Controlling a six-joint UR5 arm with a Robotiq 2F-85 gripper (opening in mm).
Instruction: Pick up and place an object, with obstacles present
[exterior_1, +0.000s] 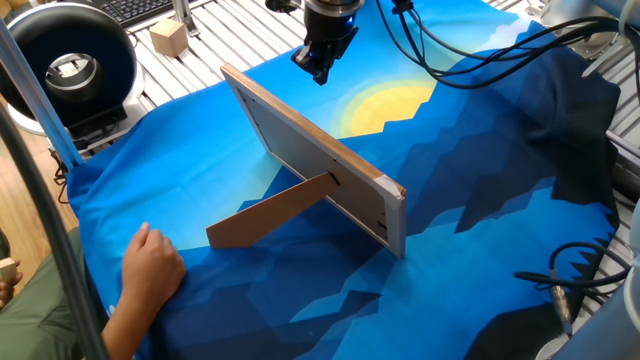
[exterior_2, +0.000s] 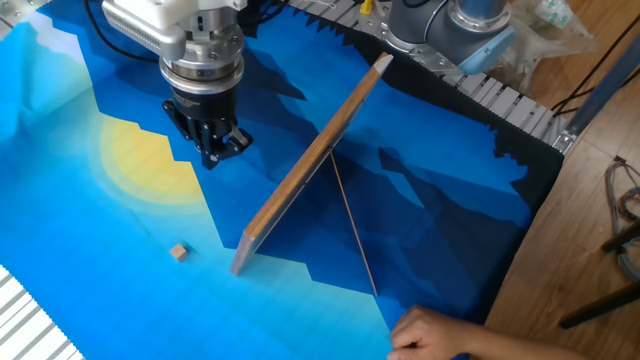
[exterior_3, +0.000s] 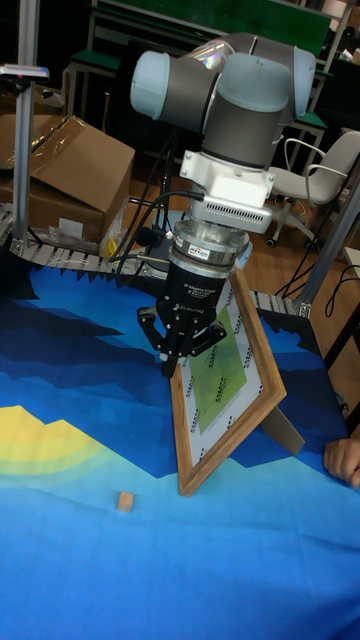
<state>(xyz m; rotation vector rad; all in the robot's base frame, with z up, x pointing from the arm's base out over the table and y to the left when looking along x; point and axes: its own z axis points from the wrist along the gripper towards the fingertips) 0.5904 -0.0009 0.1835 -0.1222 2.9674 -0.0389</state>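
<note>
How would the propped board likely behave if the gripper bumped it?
The board leans on one thin strut, so it would probably tip or slide. On the loose cloth its bottom edge may skid. It looks stiff.

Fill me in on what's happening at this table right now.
A single robot arm holds its gripper above the blue cloth, near the yellow sun patch, with nothing visibly in it. A small wooden cube lies on the cloth on the gripper's side of a propped-up framed board, which stands tilted on a brown strut. A person's hand rests at the cloth's edge, on the strut side.
</note>
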